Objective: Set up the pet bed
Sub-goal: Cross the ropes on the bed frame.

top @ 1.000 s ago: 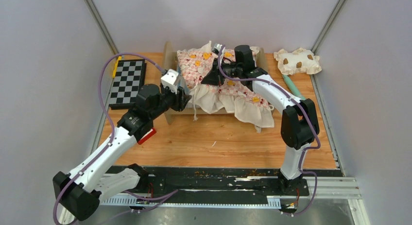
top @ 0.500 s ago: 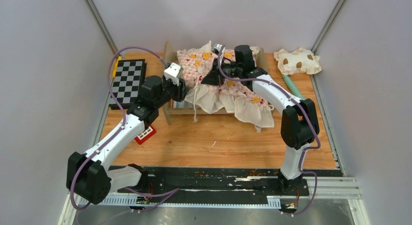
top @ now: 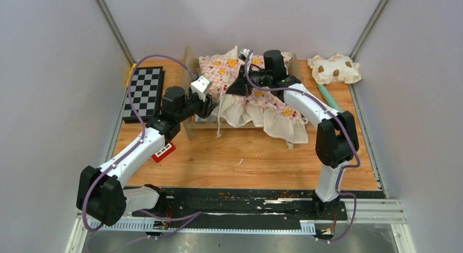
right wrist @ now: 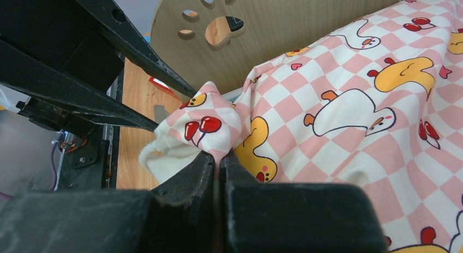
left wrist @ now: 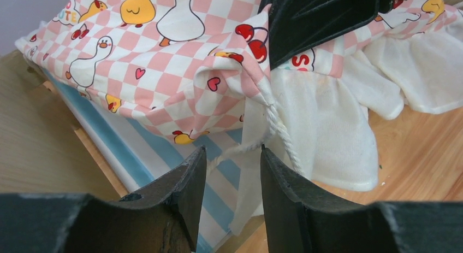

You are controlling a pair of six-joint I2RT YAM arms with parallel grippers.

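the pet bed [top: 187, 57] stands at the far side of the table [top: 245, 160], the pink checkered cushion [top: 224, 72] draped over it (ruffle [top: 273, 122] spilling off the bed's near side). over the bed the right gripper [right wrist: 218, 157] pinches a cushion corner tight; at the bed's left end the left gripper [left wrist: 232, 154], half open, holds nothing.

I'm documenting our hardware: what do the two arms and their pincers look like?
The left arm and right arm are white with black joints, each with a purple cable. The left pincer and right pincer are black.
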